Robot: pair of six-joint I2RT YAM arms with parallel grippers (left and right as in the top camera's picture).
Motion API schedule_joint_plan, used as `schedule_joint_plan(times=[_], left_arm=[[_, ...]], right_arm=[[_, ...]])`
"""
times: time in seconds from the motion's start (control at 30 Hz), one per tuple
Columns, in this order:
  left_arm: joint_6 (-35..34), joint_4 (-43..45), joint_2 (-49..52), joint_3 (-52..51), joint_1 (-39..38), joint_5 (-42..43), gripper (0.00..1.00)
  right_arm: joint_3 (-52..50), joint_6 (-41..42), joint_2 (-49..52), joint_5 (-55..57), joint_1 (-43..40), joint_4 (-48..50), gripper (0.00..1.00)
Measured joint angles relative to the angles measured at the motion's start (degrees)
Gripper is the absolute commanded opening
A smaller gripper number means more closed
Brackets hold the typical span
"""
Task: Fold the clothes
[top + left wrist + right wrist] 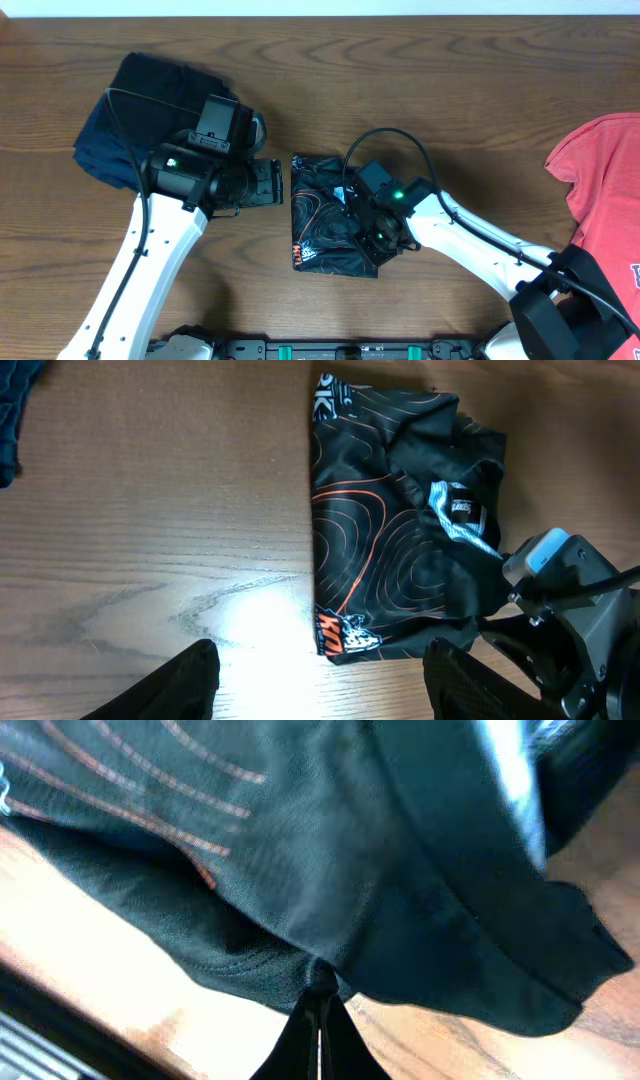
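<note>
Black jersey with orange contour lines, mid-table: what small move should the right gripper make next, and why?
Probably lift the pinched hem slightly and draw it leftward over the black jersey with orange contour lines. The right gripper is shut on its rumpled right edge, while the left edge lies straight.

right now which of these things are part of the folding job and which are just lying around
In the job:
- black jersey, mid-table, folded small, right claw pinching its edge

Just lying there:
- red T-shirt, spread at the right edge, partly out of view
- dark blue garment, bundled at the far left, untouched; probably clothing too
</note>
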Motion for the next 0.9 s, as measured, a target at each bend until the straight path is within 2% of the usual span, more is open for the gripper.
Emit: schedule_joint_plan(times=[0.1, 0.23, 0.43, 0.6, 0.63, 0.67, 0.73, 0.8, 0.9], left_arm=[[0.0, 0.0, 0.0, 0.0, 0.0, 0.0, 0.68], [0.0, 0.0, 0.0, 0.0, 0.0, 0.0, 0.68], [0.0, 0.0, 0.0, 0.0, 0.0, 0.0, 0.68], [0.0, 0.0, 0.0, 0.0, 0.0, 0.0, 0.68], [0.0, 0.0, 0.0, 0.0, 0.0, 0.0, 0.68], [0.0, 0.0, 0.0, 0.0, 0.0, 0.0, 0.68], [0.0, 0.0, 0.0, 0.0, 0.0, 0.0, 0.68], [0.0, 0.0, 0.0, 0.0, 0.0, 0.0, 0.68], [0.0, 0.2, 0.0, 0.0, 0.0, 0.0, 0.68]], right_arm=[[-0.4, 1.5, 0.0, 2.6, 0.0, 1.3, 0.22], [-0.5, 2.8, 0.0, 7.6, -0.1, 1.5, 0.24], [-0.5, 3.0, 0.0, 7.7, -2.0, 1.0, 0.51], [-0.5, 4.9, 0.0, 8.5, -3.1, 0.5, 0.62], [-0.5, 5.5, 0.0, 8.7, -3.8, 0.6, 0.69], [-0.5, 5.9, 0.0, 8.9, -4.0, 0.6, 0.71], [-0.5, 7.0, 0.0, 8.7, -5.6, 0.7, 0.69], [-0.5, 7.8, 0.0, 6.7, -7.9, 2.1, 0.62], [-0.6, 6.9, 0.0, 0.9, -11.3, 7.1, 0.58]])
